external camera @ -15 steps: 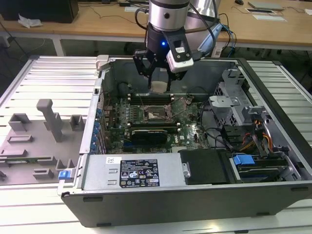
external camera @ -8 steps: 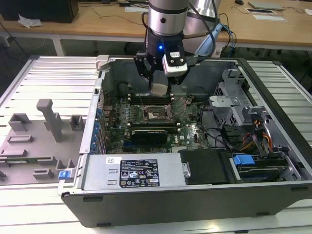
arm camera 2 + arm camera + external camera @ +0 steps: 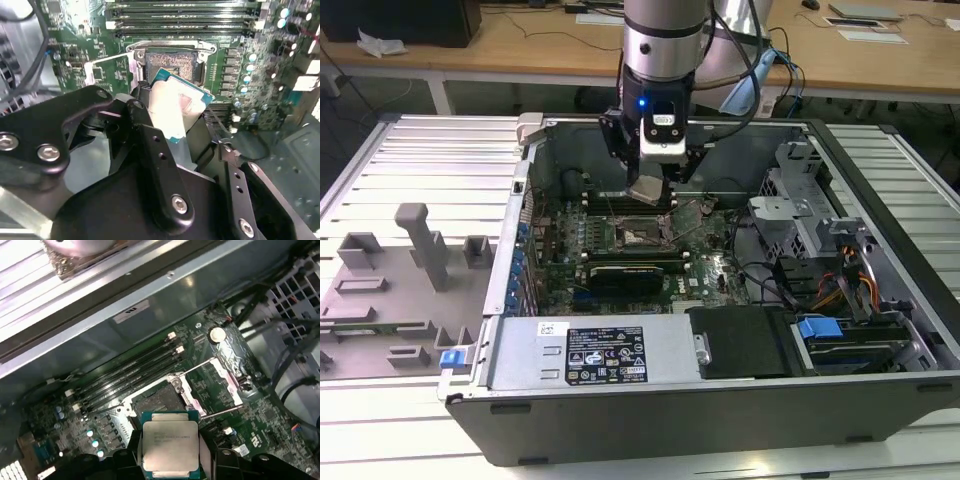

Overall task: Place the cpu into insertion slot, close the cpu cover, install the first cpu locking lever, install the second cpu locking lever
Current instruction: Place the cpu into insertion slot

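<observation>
First wrist view, hand (image 3: 171, 461) gripping cpu (image 3: 170, 444) by opposite edges; cpu above insertion slot (image 3: 156, 401), not touching

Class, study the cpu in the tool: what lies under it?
Under the cpu, held in the tool, lies the open insertion slot on the green motherboard; its contact field shows in both wrist views. The cpu hides the slot's near edge.

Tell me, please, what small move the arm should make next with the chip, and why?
Probably ease it down and level it over the insertion slot: the tool grips the cpu tilted, above and apart from the slot, whose contact field lies uncovered.
</observation>
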`<move>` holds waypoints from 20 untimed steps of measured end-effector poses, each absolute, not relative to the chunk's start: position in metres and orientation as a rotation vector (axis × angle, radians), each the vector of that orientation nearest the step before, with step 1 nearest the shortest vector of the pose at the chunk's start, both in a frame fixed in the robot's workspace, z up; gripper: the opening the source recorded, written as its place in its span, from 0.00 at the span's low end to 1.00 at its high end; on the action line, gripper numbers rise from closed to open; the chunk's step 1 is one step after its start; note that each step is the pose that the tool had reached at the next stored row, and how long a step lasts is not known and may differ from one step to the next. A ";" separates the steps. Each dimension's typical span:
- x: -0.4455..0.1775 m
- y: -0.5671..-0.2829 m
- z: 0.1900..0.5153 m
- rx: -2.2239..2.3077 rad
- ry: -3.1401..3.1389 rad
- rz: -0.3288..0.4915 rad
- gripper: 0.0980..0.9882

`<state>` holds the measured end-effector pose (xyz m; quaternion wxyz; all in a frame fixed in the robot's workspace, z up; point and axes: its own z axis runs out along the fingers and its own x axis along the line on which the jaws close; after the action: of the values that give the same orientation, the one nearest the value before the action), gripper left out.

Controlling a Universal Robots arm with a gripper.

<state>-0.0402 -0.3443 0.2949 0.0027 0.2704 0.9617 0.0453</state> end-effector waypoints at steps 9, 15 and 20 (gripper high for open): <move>-0.040 -0.344 0.291 1.213 2.877 0.139 0.50; -0.040 -0.344 0.289 1.428 2.768 0.137 0.50; -0.040 -0.344 0.288 1.572 2.684 0.134 0.50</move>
<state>-0.0402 -0.3443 0.2875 0.0141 0.5050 0.8620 0.0431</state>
